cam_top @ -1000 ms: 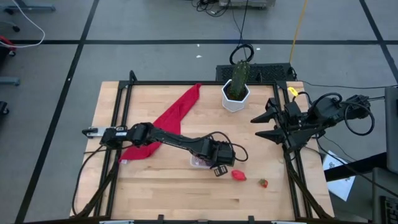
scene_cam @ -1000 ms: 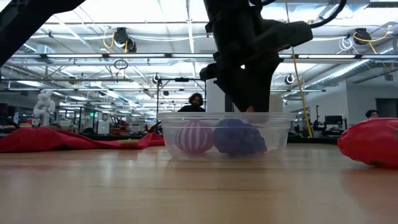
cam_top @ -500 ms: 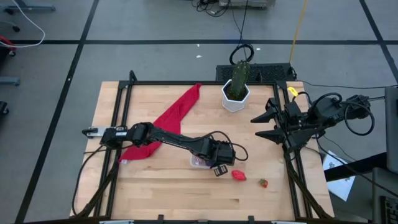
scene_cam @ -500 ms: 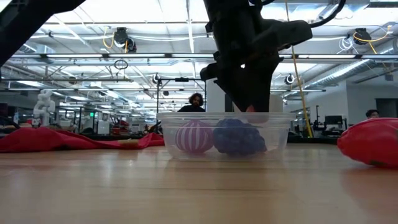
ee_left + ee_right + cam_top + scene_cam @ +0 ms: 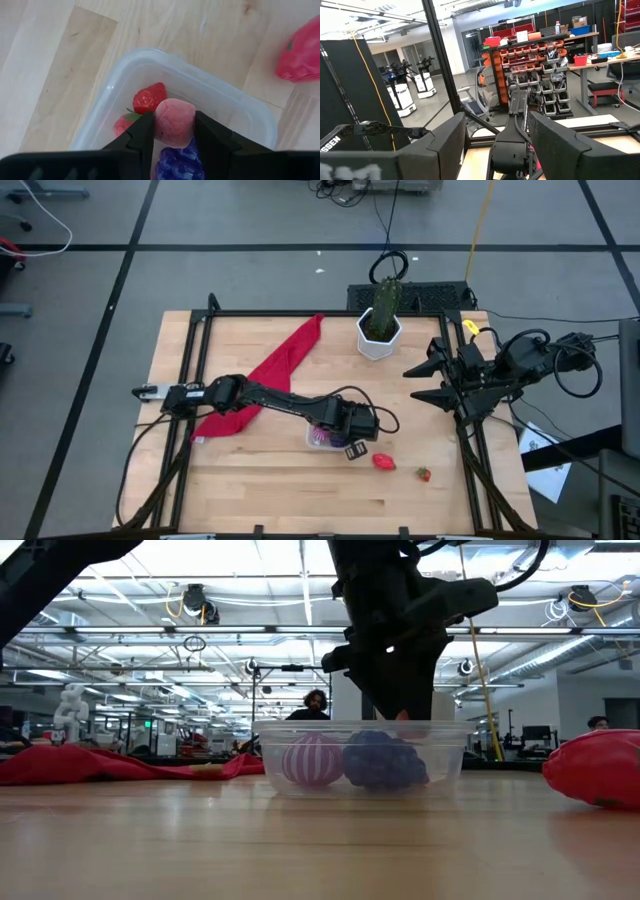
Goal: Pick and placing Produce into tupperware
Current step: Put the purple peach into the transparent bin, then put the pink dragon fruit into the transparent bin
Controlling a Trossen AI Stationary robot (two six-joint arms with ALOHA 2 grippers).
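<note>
Pale wooden table point(image 5: 270, 380), workshop behind.

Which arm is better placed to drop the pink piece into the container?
The left. Its gripper holds the pink piece directly above the tupperware. The right gripper waits open at the table's right edge.

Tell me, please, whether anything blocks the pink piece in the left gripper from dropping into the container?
Nothing visible does. The left gripper holds the pink piece directly above the open tupperware; below lie a strawberry and a purple piece, with room left.
</note>
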